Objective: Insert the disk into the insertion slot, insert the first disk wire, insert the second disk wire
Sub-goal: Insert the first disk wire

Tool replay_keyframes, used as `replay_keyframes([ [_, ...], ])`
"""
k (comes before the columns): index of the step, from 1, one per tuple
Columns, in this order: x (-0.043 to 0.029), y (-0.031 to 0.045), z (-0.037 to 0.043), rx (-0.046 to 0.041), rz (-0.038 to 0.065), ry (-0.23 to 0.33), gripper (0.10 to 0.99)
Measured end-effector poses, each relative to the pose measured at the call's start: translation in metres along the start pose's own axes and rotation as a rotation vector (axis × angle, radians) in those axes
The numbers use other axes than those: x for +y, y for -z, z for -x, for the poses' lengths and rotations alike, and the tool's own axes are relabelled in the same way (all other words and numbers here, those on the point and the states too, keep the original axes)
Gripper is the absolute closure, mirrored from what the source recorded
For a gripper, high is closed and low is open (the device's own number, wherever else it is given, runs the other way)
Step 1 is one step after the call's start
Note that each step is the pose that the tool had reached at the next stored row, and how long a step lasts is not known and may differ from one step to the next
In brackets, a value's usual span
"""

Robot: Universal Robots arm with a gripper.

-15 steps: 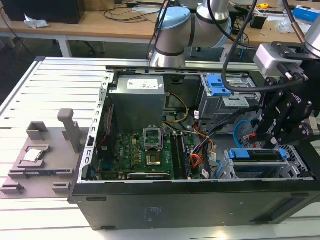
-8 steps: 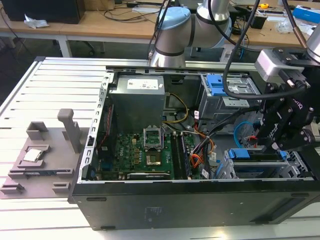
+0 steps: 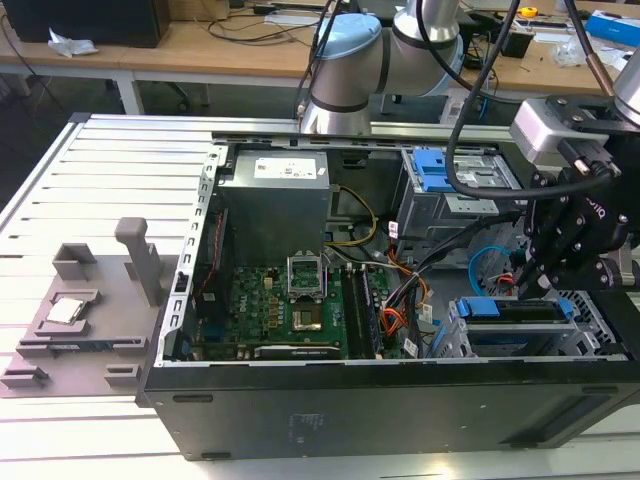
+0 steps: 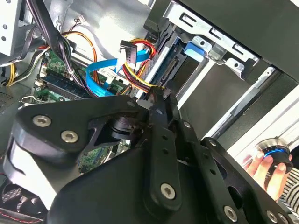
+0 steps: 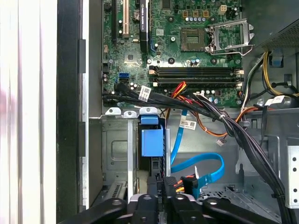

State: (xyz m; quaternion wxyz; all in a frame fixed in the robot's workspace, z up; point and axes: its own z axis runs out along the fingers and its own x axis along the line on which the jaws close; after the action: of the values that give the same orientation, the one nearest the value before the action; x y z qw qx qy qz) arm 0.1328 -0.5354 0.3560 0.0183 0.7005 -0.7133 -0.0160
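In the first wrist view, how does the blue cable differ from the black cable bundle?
The blue cable is one flat ribbon; the black cable bundle is many thin wires together. The blue cable bends in a loop, while the black cable bundle runs in a long diagonal. Both lie inside the open computer case.

Glossy blue plastic on the disk (image 5: pixel 152 142); dull silver-grey metal around the insertion slot (image 5: pixel 114 154); matt black gripper (image 3: pixel 527 288).
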Motion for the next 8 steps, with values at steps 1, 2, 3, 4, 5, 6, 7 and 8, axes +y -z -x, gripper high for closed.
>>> replay_keyframes([
  [1,0.0000,0.0000,0.0000,0.0000,0.000,0.000,0.922],
  [2,0.0000,-0.0001,0.0000,0.0000,0.000,0.000,0.922],
  [3,-0.0001,-0.0001,0.0000,0.0000,0.000,0.000,0.922],
  [4,-0.0001,-0.0001,0.0000,-0.0001,0.000,0.000,0.922],
  [5,-0.0022,-0.0004,0.0000,-0.0003,0.000,0.000,0.922],
  [6,-0.0080,-0.0009,0.0002,0.0000,0.002,0.000,0.922],
  [7,-0.0123,-0.0025,0.0003,-0.0001,0.004,0.000,0.922],
  [8,-0.0131,-0.0039,0.0003,0.0000,0.005,0.000,0.922],
])
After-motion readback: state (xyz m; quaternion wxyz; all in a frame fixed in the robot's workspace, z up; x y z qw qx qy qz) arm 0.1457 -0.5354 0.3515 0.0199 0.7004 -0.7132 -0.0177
